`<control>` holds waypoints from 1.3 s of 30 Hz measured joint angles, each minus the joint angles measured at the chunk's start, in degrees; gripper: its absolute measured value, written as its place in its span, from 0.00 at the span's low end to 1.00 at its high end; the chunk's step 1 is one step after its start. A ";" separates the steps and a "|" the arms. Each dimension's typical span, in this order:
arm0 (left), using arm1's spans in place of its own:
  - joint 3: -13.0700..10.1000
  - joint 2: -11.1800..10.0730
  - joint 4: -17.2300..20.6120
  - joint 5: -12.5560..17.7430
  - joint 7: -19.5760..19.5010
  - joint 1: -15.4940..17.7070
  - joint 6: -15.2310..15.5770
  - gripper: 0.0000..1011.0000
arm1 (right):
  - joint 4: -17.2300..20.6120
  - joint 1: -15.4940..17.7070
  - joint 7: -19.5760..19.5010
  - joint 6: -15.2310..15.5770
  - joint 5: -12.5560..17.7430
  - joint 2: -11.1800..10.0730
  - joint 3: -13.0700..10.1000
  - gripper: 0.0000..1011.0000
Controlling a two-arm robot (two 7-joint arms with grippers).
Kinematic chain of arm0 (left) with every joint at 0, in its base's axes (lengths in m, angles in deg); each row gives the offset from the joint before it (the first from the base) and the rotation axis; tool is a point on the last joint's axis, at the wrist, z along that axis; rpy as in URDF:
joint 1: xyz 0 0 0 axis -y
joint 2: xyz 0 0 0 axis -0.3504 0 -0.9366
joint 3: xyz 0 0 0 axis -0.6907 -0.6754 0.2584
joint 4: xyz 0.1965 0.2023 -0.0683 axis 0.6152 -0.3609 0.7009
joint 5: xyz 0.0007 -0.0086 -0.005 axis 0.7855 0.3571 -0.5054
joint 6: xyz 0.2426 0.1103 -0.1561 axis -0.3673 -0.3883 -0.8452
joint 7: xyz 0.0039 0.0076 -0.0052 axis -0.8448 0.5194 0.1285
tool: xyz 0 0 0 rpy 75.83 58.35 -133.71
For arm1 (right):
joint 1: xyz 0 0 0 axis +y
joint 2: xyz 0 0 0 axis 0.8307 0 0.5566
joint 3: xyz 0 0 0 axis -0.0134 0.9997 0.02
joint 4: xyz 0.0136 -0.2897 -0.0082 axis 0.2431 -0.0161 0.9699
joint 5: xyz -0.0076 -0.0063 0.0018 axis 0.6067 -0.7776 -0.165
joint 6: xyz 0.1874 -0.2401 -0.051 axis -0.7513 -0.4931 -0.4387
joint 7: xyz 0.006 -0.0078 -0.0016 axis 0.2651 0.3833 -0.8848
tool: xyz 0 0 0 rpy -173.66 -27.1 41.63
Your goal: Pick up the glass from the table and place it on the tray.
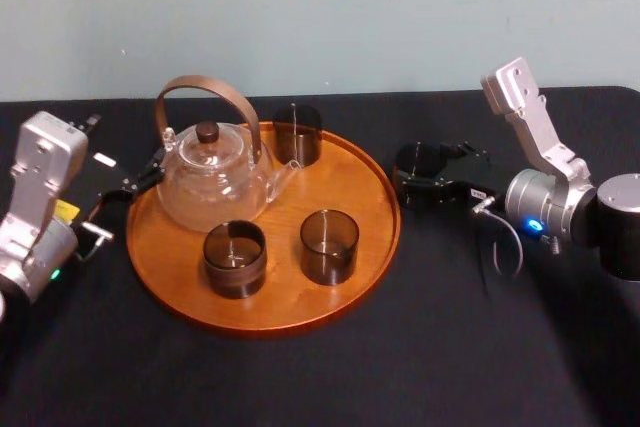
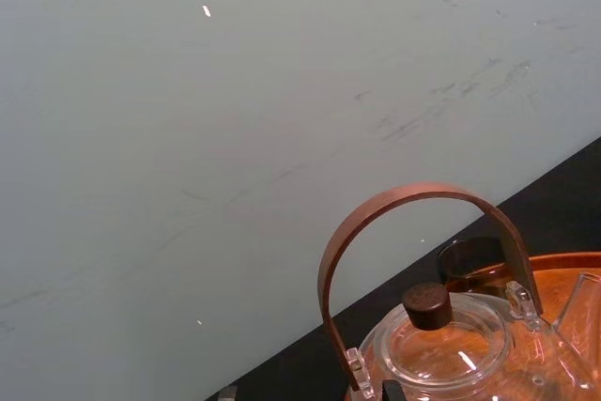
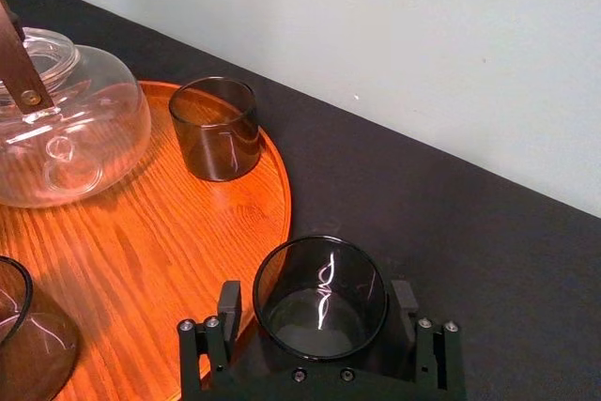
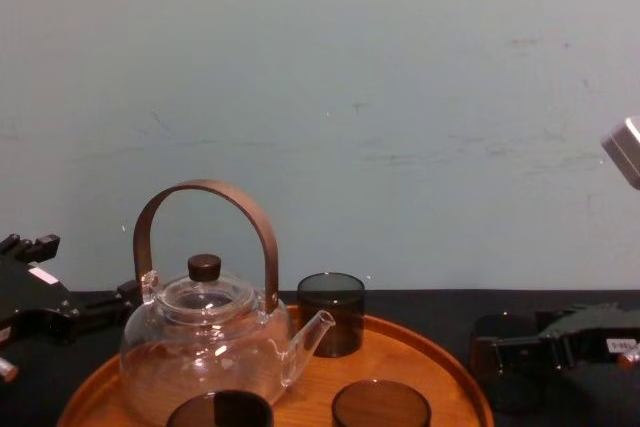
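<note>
glass (image 1: 416,159): dark, see-through, upright on the table (image 1: 500,347), just beside the right edge of the tray (image 1: 372,195), not on it yet
right gripper (image 3: 316,305): low at the glass, one finger each side; still open and just starting to close, so not yet gripping the glass
left gripper (image 1: 140,179): idle at the tray's left edge, near the teapot (image 1: 215,177); open
tray contents: teapot on the left, one glass at the back (image 1: 297,134), two at the front (image 1: 329,245) (image 1: 235,259)
free spot: bare wood on the right side, between the back glass and the front-right one
step: grasp not yet made, lift not started, glass seems to rest on the cloth
progress: early, the carry and the set-down both remain
risk 1: smooth round wall, narrow pads; a weak squeeze could let the glass slide or twist in the lift
risk 2: raised rim right next to the glass; a low sideways move could catch the base and tip it
risk 3: tight gap on the tray; a wide swing could knock the back glass or the front-right one
risk 4: letting go while tilted or too high could leave it rocking or toppled on the wood
needs: close on the glass first, then a straight lift, then a short move left, then a level set-down
</note>
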 joint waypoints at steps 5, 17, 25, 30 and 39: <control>0.00 0.00 0.00 0.00 0.00 0.00 0.00 0.99 | 0.00 -0.02 -0.03 -0.03 0.00 -0.01 -0.01 0.92; 0.00 0.00 0.00 0.00 0.00 0.00 0.00 0.99 | -0.04 -0.06 0.00 -0.11 0.01 0.00 0.00 0.87; 0.00 0.00 0.00 0.00 0.00 0.00 0.00 0.99 | -0.05 -0.06 0.00 -0.12 0.02 0.00 0.00 0.87; 0.00 0.00 0.00 0.00 0.00 0.00 0.00 0.99 | -0.06 -0.06 0.01 -0.12 0.04 0.00 0.00 0.87; 0.00 0.00 0.00 0.00 0.00 0.00 0.00 0.99 | 0.09 0.22 0.32 -0.68 0.50 -0.02 -0.35 0.87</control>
